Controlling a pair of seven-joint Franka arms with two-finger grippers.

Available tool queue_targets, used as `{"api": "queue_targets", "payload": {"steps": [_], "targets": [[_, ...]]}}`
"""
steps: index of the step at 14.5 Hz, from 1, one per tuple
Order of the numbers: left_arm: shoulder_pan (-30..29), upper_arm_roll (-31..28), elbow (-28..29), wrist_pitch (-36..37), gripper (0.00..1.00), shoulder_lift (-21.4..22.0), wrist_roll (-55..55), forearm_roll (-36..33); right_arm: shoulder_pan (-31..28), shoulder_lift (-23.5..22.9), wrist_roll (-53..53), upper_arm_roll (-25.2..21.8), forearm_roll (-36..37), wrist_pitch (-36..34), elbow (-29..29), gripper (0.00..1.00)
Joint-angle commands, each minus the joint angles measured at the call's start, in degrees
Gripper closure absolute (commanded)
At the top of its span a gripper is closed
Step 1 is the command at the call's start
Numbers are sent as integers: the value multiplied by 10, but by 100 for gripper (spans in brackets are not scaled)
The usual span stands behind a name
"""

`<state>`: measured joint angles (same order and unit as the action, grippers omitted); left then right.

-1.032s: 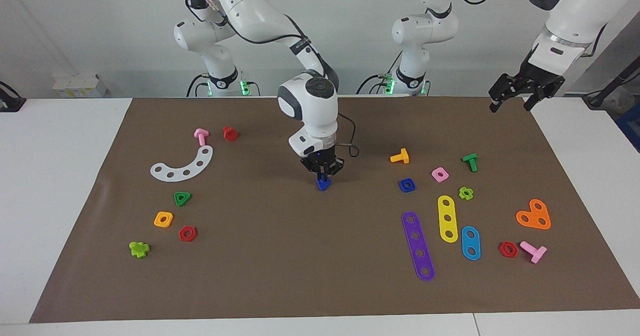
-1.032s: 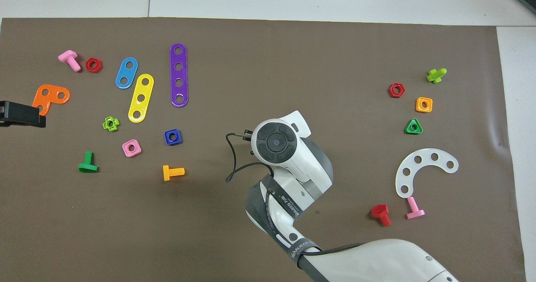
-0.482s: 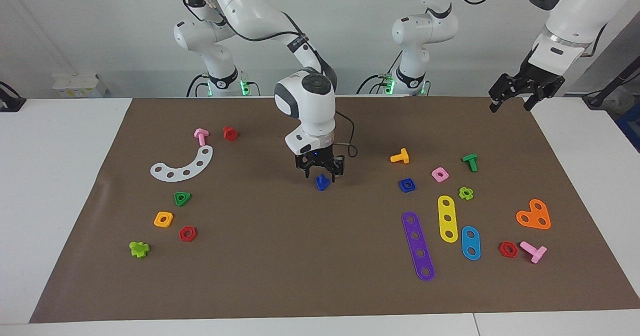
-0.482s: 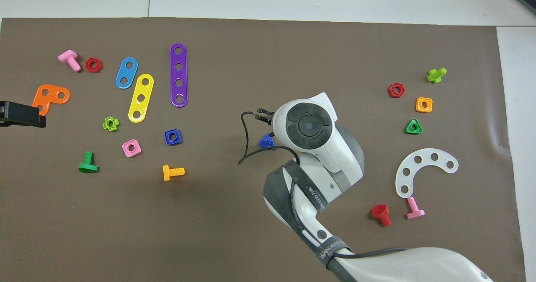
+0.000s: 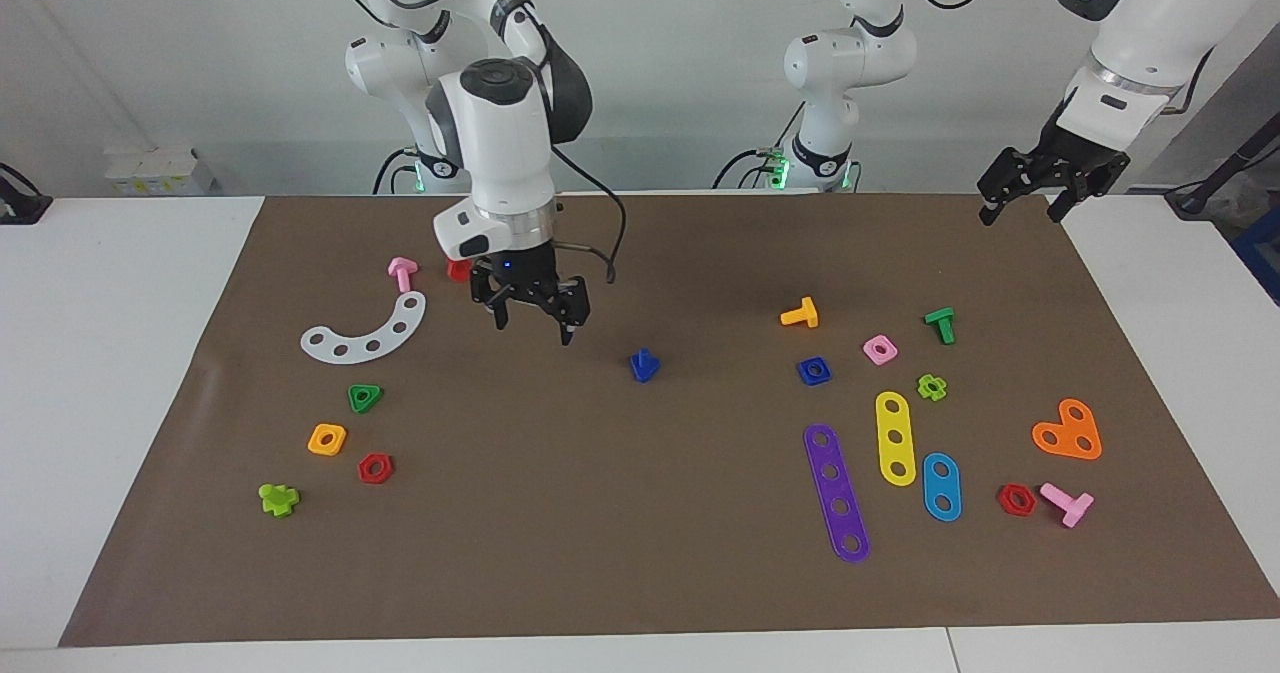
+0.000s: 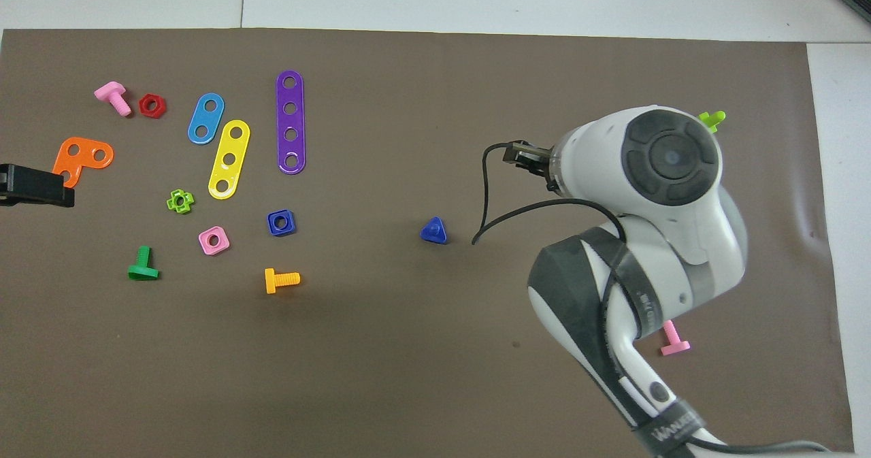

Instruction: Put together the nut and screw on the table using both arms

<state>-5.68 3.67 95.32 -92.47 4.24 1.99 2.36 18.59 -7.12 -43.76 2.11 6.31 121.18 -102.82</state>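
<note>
1. Resting head-down near the middle of the mat (image 5: 560, 553), the screw (image 5: 644, 364) is standing with its stubby shaft pointing up; nothing is touching it.
2. Lying flat toward the left arm's end of the desk (image 5: 120, 373), the nut (image 5: 814, 370) is sitting just beside a pink nut (image 5: 879, 349), with an orange bolt (image 5: 800, 313) a little nearer the robots.
3. Judging by their look, both pieces are light, rigid plastic and probably a bit slick; the nut is looking easiest to pinch across two opposite flat sides, with the hole left free.
4. The screw, should it need holding, is best taken by the flat sides of its triangular head, since the short shaft has to stay clear for the nut.
5. The right end effector (image 5: 532, 321) is hanging with fingers spread wide and holding nothing, over bare mat between the screw and a white curved strip (image 5: 365, 331).
6. The left end effector (image 5: 1021, 206) is waiting, equally wide and empty, up over the mat's corner at its own end of the desk.
</note>
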Motion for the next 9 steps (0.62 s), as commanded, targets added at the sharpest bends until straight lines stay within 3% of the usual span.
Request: {"api": "queue_targets", "payload": {"steps": [1, 5, 9], "targets": [[-7, 3, 15, 0, 0, 14, 6, 6, -59, 67, 80, 5, -36, -17, -50, 0], [-7, 3, 15, 0, 0, 14, 6, 6, -127, 106, 181, 3, -69, -87, -43, 0], [-7, 3, 15, 0, 0, 14, 6, 6, -165, 102, 265, 0, -69, -168, 27, 0]]}}
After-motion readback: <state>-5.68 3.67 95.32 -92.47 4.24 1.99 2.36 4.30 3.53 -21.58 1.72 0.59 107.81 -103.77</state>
